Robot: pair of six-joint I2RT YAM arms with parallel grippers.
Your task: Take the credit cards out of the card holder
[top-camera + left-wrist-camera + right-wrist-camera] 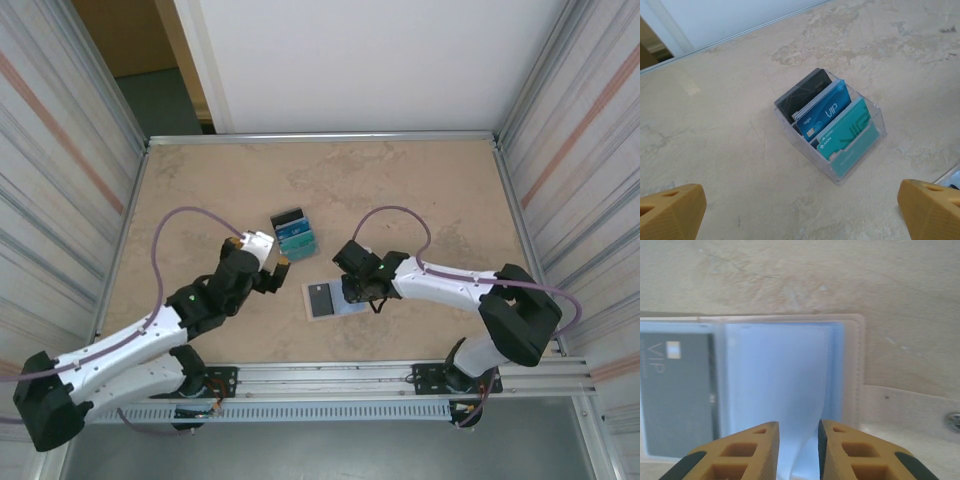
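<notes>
Right gripper (799, 452), fingers narrowly parted at bottom centre, straddles a curled blue leaf of the open card holder (790, 365); whether it grips the leaf I cannot tell. On the table (420, 190) the card holder lies lower centre. Left gripper (800, 215) gapes wide, empty, left of the card box (879, 125).

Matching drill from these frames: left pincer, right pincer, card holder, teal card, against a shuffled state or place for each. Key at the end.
1. left pincer
2. right pincer
3. card holder
4. teal card

A. standing in the clear box
B. fingers wide apart
C. lying open on the table
D. narrow gap, light-blue sleeve in it

Pairs: 1-B, 2-D, 3-C, 4-A
</notes>
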